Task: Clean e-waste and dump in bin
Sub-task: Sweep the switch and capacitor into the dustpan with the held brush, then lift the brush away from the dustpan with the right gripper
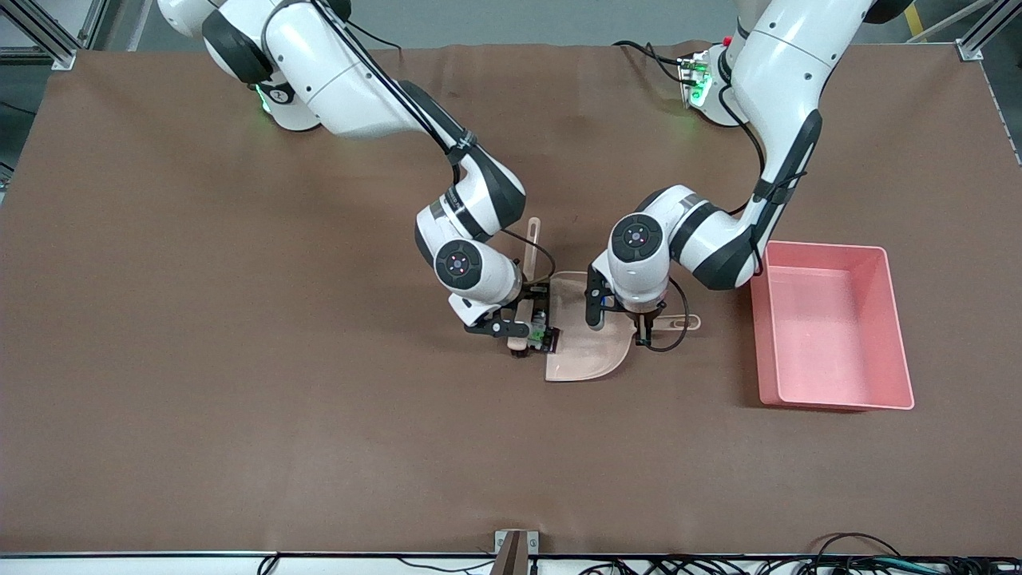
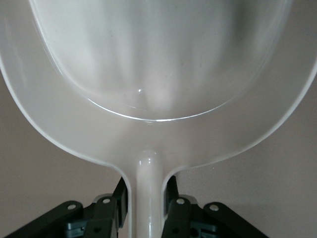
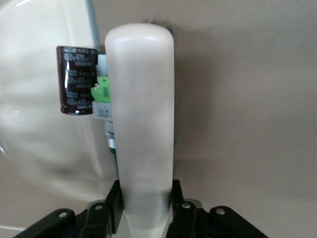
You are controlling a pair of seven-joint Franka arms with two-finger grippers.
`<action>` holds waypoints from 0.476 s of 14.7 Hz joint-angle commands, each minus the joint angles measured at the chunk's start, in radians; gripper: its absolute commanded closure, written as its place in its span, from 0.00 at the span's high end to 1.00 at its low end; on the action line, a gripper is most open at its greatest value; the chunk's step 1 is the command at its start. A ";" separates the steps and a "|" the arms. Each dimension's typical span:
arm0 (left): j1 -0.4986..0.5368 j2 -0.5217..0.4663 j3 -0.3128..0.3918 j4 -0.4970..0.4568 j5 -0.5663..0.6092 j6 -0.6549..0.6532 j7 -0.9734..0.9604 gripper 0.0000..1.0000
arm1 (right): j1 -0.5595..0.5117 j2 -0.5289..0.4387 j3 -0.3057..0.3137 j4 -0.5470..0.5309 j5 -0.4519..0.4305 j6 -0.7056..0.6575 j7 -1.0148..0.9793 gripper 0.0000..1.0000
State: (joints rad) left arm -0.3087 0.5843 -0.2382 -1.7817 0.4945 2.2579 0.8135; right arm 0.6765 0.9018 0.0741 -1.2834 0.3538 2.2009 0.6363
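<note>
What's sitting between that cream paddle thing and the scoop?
Two e-waste pieces: a dark maroon block and a white green-marked component, wedged between the brush and the dustpan lip, clearest in the right wrist view.

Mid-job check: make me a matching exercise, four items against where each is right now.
1. left pincer
2. right pincer
3. dark maroon block
4. large pink plastic tub

A. at the dustpan's open edge
B. toward the left arm's end of the table
C. shut on the beige plastic dustpan's handle
D. shut on the beige brush

Pairs: 1-C, 2-D, 3-A, 4-B
</note>
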 commanded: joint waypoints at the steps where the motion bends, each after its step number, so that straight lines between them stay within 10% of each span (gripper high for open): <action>1: -0.007 0.015 0.000 0.028 0.022 -0.021 -0.016 0.13 | 0.020 0.063 -0.002 0.102 0.019 -0.004 -0.003 0.00; 7: -0.007 0.014 0.000 0.030 0.022 -0.021 -0.016 0.13 | 0.049 0.074 0.012 0.118 0.020 0.003 -0.063 0.00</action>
State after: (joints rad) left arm -0.3087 0.5845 -0.2377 -1.7812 0.4946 2.2579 0.8135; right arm 0.7127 0.9562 0.0757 -1.1956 0.3538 2.2011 0.5982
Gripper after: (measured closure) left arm 0.665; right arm 0.581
